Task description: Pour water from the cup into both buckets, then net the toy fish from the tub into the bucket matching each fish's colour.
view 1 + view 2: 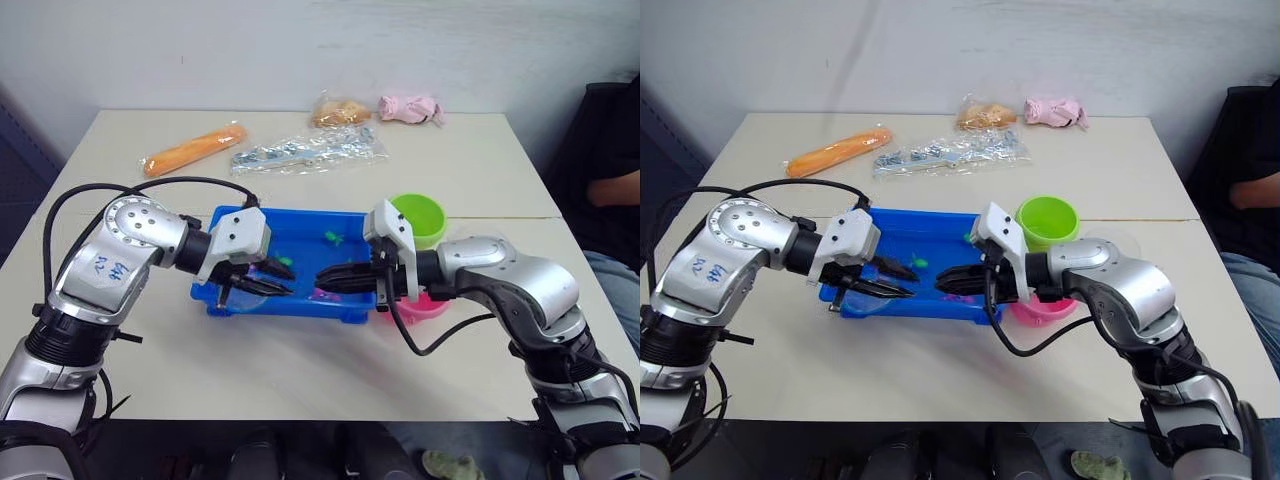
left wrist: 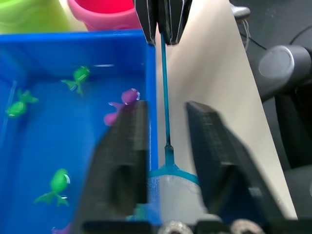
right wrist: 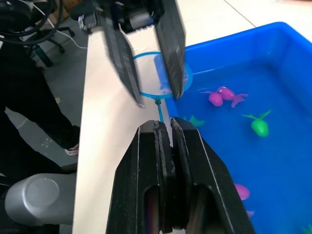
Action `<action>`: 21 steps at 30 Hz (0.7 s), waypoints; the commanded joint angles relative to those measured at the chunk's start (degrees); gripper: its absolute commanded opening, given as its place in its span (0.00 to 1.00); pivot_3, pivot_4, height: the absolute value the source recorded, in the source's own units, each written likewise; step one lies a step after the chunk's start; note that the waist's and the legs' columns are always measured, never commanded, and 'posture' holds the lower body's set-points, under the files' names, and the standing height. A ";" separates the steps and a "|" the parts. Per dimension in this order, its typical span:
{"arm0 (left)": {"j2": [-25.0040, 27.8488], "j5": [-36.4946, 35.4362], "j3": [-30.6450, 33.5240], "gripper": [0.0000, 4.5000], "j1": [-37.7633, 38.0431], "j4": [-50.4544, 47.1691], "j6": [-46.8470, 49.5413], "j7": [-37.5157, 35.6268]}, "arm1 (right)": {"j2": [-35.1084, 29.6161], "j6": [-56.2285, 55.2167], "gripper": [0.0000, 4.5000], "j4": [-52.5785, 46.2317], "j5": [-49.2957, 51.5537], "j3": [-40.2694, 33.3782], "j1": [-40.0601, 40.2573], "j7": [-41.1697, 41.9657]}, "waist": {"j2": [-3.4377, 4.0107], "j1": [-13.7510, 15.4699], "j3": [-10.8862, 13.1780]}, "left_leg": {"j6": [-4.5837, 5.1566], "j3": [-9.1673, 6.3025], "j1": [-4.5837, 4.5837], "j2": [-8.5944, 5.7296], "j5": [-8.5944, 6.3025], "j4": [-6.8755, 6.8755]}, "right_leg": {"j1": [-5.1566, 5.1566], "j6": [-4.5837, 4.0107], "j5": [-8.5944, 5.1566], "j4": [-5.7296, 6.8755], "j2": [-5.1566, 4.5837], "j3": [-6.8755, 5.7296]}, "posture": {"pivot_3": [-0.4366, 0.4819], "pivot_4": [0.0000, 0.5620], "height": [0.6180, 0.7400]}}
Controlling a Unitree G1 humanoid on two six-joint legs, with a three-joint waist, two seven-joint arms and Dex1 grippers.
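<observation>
Right hand pinched tight on the net handle, hoop over the tub's near rim. Left hand fingers partly open, straddling the hoop, gripping nothing. Tub mid-worktop; green bucket at its 2 o'clock, pink bucket at 4. Pink fish and green fish in the tub.

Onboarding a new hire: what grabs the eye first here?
The bright blue tub mid-table, dotted with pink and green toy fish. Over its near rim the right gripper pinches the net by its handle, hoop between the left gripper's open fingers.
</observation>
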 commanded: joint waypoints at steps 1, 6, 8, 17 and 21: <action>-1.66 -4.69 6.34 0.70 1.06 -1.00 -1.07 0.98 | -0.41 -3.12 0.00 -0.65 -0.68 -1.53 0.24 1.40 | 0.00 -0.01 0.00 | 0.00 0.00 0.00 0.00 0.00 0.01 | 0.00 0.00 0.00 0.01 0.00 0.00 | 0.48 0.27 1.00; -3.92 -13.70 19.08 0.99 2.41 1.05 1.92 5.37 | -1.31 -8.09 0.00 0.99 -3.51 -2.70 0.11 2.51 | 0.00 -0.14 0.00 | 0.00 -0.04 -0.01 0.02 0.00 0.09 | 0.00 0.00 0.00 0.05 0.00 -0.03 | 0.48 0.27 1.00; -3.00 -16.63 23.61 0.99 3.78 1.18 4.71 7.15 | -2.45 -10.23 0.00 1.81 -4.48 -3.56 0.15 3.62 | 0.00 -0.18 0.00 | 0.00 -0.04 -0.01 0.02 0.00 0.11 | 0.00 0.00 0.00 0.09 0.01 -0.03 | 0.48 0.27 1.00; -3.68 -15.77 41.02 0.99 26.80 3.51 -9.63 5.25 | -10.63 -27.38 0.00 9.72 -15.06 -6.30 1.01 8.34 | 0.01 -0.64 0.00 | 0.02 -0.09 0.03 0.02 -0.02 0.12 | 0.11 0.00 0.00 -0.01 -0.04 -0.08 | 0.48 0.27 1.00; -0.96 -13.00 41.73 0.99 35.79 5.88 -10.18 4.66 | -12.66 -37.07 0.00 16.24 -20.88 -4.54 -1.08 12.10 | -0.05 -0.97 0.02 | 0.06 -0.12 0.05 0.01 -0.04 0.16 | 0.15 0.00 0.00 -0.02 -0.04 -0.12 | 0.48 0.27 1.00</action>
